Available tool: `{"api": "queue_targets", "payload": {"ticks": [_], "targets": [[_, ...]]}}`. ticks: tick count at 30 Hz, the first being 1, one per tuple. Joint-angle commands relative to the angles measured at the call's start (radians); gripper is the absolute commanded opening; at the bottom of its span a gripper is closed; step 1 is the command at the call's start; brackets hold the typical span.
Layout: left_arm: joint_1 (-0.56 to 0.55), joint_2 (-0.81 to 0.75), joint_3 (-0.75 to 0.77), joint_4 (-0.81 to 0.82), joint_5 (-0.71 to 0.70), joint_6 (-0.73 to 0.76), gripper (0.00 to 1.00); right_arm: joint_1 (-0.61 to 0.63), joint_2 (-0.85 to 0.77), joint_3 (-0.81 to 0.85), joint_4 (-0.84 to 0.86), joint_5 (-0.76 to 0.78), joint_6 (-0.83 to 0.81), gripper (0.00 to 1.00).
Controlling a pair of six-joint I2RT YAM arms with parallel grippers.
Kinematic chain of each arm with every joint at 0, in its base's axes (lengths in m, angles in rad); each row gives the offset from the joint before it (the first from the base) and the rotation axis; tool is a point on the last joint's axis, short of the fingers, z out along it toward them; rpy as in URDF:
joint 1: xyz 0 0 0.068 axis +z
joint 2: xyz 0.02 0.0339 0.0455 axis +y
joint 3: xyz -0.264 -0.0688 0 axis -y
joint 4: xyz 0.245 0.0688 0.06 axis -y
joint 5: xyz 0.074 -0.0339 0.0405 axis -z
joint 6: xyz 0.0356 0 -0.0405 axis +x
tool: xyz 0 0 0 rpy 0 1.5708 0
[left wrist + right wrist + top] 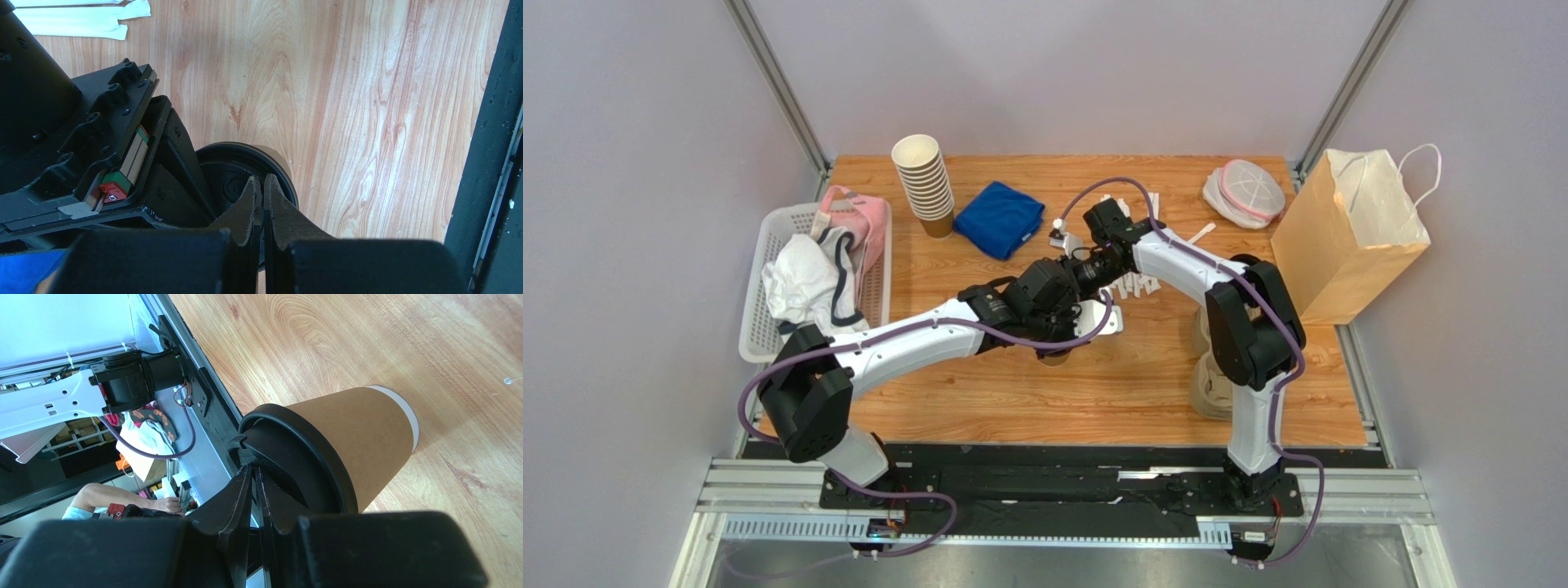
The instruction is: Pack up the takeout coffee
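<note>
The takeout coffee, a brown kraft cup with a black lid, stands upright on the wooden table. In the top view it is mostly hidden under my left wrist; a sliver shows. My left gripper is shut and empty, its tips right over the lid. My right gripper is shut and empty, its tips at the lid's near rim beside the cup. In the left wrist view, the right gripper's black body lies just left of the lid.
A brown paper bag stands open at the right edge. A stack of lidless cups, a blue cloth and a round white bag with pink trim lie at the back. A white basket of cloths is at the left. White paper sachets lie nearby.
</note>
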Motion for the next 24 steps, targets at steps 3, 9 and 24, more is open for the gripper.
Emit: {"api": "queue_targets", "payload": {"ticks": [3,9,24], "targets": [[0.021,0.206,-0.131,-0.226,-0.029,0.031,0.00,0.018,0.052,-0.016,0.011,0.136,-0.036,0.17],[0.030,0.172,-0.114,-0.257,0.003,0.022,0.02,0.021,0.036,0.005,0.008,0.096,-0.036,0.17],[0.035,-0.018,0.091,-0.370,0.069,-0.041,0.32,0.016,-0.076,0.130,-0.006,-0.039,0.002,0.34]]}}
